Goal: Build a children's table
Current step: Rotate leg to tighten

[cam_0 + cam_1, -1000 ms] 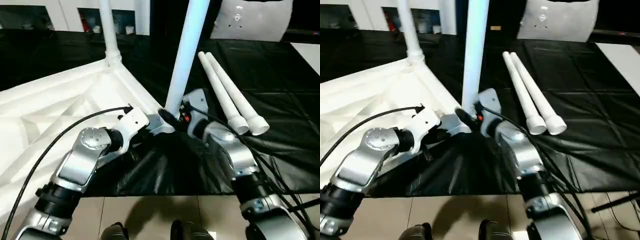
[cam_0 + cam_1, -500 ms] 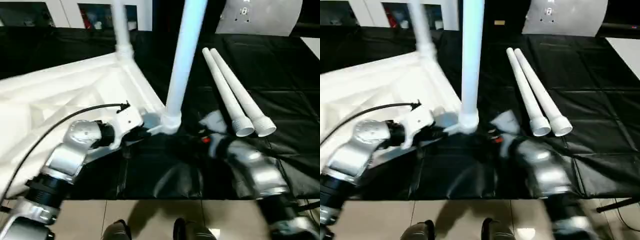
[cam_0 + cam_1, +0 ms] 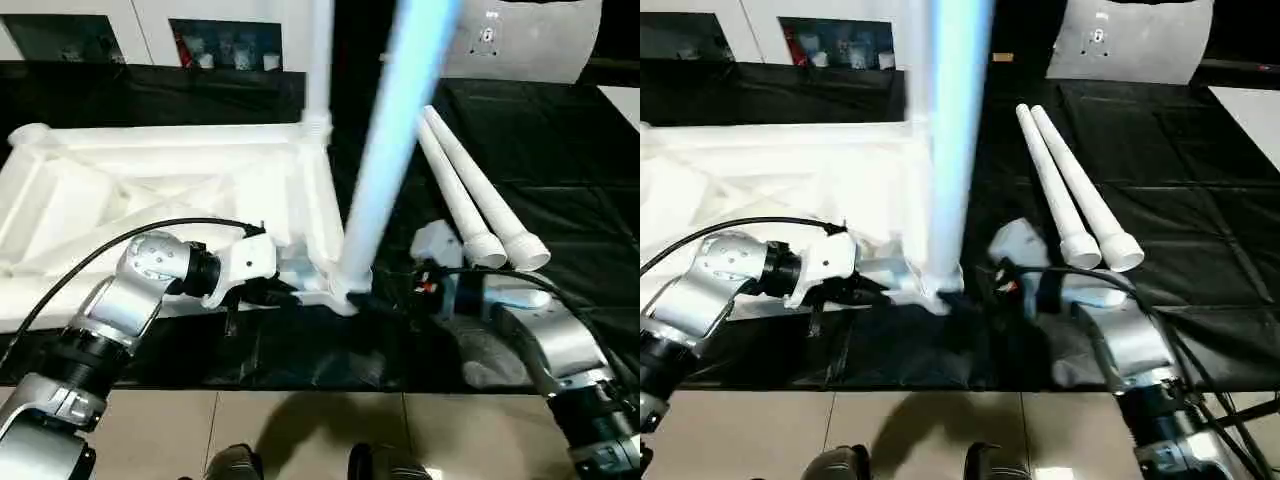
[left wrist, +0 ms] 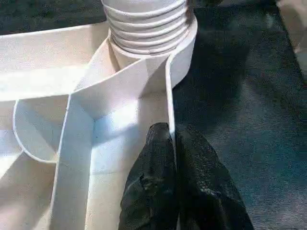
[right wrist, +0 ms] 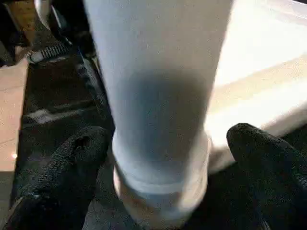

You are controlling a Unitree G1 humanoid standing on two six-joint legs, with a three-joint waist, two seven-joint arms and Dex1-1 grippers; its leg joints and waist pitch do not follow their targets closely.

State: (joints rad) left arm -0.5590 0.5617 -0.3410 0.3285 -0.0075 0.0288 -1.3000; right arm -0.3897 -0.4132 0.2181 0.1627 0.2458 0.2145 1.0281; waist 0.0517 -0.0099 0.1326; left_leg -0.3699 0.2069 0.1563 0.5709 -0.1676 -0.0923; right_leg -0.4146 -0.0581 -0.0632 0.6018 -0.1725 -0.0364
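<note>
L gripper [image 4: 171,143] pinched on top's [image 3: 150,190] thin edge rib nr corner; R gripper [image 5: 163,158] fingers wide apart either side of near leg [image 3: 385,170], standing in its socket. Hollow plastic: prob light, stiff, slick; grip legs low. Two spare legs [image 3: 475,195] lie beyond.

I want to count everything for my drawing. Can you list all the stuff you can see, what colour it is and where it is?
Table top: one, white, upside down on the black mat, ribs showing.
Standing legs: two, white, in corner sockets; near one at the front corner, far one at the back corner.
Loose legs: two, white, lying side by side on the mat, right of the top.
Mat: one, black, under everything.
Board: one, pale, at the back right.
Left gripper: black fingers shut on the top's rim.
Right gripper: black fingers open, either side of the near leg.
</note>
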